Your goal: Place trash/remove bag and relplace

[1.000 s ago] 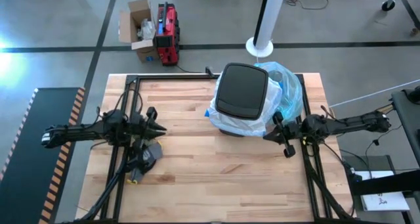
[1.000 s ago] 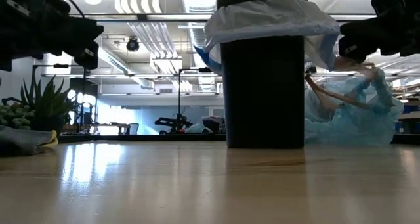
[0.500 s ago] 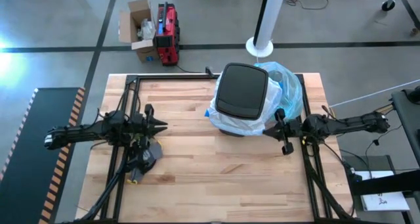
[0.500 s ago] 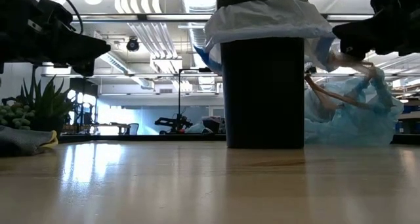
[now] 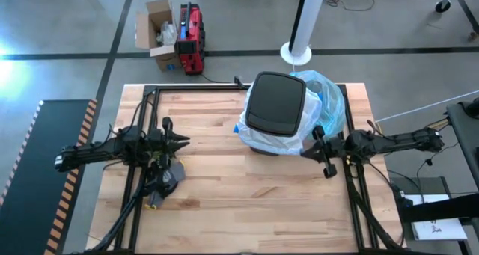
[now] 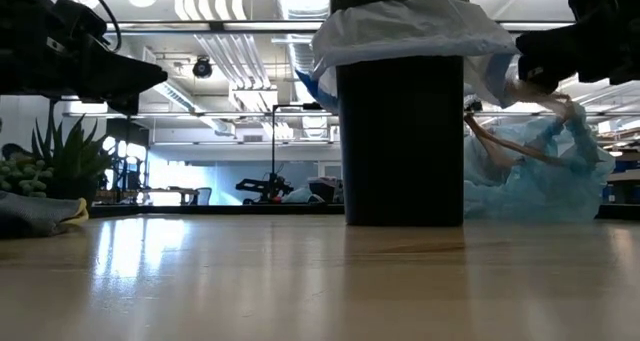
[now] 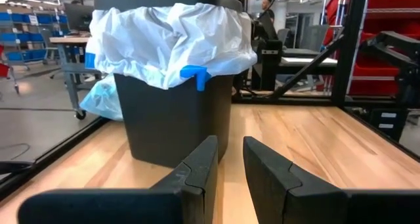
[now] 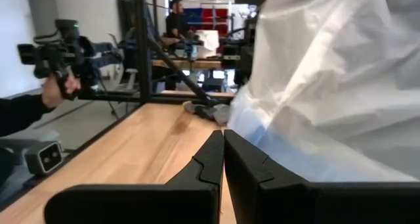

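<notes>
1. Black bin (image 5: 276, 103) stands at the far side of the wooden table (image 5: 224, 203), lid on, upright.
2. White translucent liner (image 7: 167, 37) is draped over the bin's rim and hangs down its sides; a blue tie tab (image 7: 195, 75) sticks out at the front (seen from the left wrist view).
3. The bag (image 5: 328, 102), light-blue and crinkly, lies bunched on the table just beside the bin on the right arm's side, touching it; in the low view it slumps behind the bin (image 6: 540, 176).
4. Left gripper (image 5: 184, 142) hovers above the table, well apart from the bin, pointing toward it. Fingers (image 7: 200, 168) are slightly parted with a narrow gap, holding nothing.
5. Right gripper (image 5: 307, 152) sits at the bin's near right corner, right against the white liner. Its fingers (image 8: 213, 159) are pressed together; nothing is visibly pinched between them (the liner fills the view just beside the tips).
6. A grey cloth-like lump (image 5: 166, 179) lies on the table under the left arm; a small green plant (image 6: 60, 161) stands near it.
7. No loose trash pieces can be made out on the table.
8. Person in the room beyond holds a black handheld device (image 8: 56, 53).
</notes>
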